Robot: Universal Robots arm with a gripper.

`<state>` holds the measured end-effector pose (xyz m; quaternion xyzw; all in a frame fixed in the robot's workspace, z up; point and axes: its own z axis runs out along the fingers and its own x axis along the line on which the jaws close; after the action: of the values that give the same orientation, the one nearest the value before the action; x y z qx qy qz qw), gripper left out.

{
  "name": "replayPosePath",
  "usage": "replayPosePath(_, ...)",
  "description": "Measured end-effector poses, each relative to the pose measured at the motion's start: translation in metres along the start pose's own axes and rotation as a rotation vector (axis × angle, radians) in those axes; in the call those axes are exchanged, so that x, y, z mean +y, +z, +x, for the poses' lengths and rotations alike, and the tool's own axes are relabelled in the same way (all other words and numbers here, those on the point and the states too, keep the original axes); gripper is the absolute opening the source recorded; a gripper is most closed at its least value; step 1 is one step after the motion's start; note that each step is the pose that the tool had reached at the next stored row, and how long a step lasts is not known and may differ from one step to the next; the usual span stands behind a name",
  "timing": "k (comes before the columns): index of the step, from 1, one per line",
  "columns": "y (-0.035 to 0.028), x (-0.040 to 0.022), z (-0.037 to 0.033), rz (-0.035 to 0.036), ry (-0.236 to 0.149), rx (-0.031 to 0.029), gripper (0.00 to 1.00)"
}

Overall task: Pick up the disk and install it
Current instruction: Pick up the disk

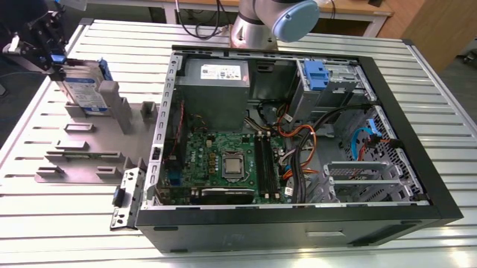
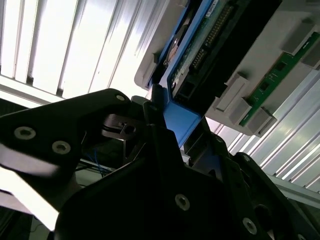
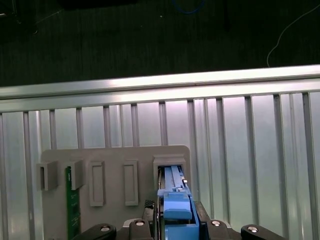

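**Gripper clamped on the disk, disk in its holder**

Your slatted table (image 1: 67,223) carries one open computer case (image 1: 283,229) at the exterior view's right and one grey holder plate (image 1: 75,162) at its left. The plate has several slots, so parts stand on edge with their top ends free to grab. One disk (image 1: 80,88) stands upright at the plate's far end, blue tab up. One green memory strip (image 3: 72,200) sits in another slot of the same plate. Your gripper (image 2: 177,122) hangs over the disk. In the second wrist view its jaws look pinched on the blue tab, one on each side. The disk seems seated in its slot, not yet lifted clear.
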<state>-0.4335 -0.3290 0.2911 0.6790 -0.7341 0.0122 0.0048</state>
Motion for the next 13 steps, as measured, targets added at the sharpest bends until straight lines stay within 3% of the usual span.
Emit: replayPosePath(13,0.0000,0.0001,-0.0009,-0.0002,0.006,0.0016,0.42)
